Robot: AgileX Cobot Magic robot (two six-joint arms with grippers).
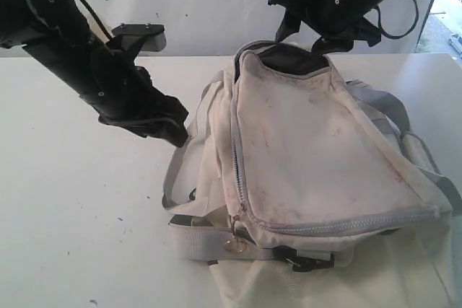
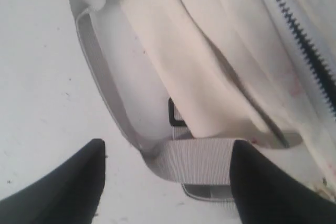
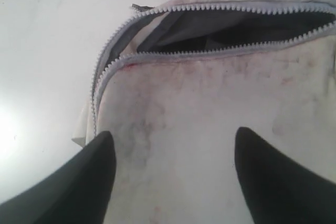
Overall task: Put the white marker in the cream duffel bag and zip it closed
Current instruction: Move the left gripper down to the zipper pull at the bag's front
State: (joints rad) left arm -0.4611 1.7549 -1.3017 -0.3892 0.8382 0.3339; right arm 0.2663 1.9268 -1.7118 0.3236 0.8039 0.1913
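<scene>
Across the right half of the table (image 1: 72,214) the bag (image 1: 325,149) is laid flat. Its far end gapes, so that dark lining (image 3: 236,30) is seen between the parted rows of the zipper (image 3: 173,53). Above that mouth the right gripper (image 3: 173,145) is held with its jaws spread and nothing between them. Beside the bag's left side the left gripper (image 2: 168,150) is poised over a grey strap (image 2: 194,158), its jaws likewise spread and empty.

The marker is seen in no view. Whether it lies inside the bag cannot be told, though empty jaws over the mouth suggest the drop is done. The step in hand is judged to be the turn from placing to zipping. Next, the pull (image 1: 233,244), which seems to sit at the bag's near left corner, must be pinched. Meanwhile the fabric should be steadied by the other gripper, so that the teeth can be drawn together.
</scene>
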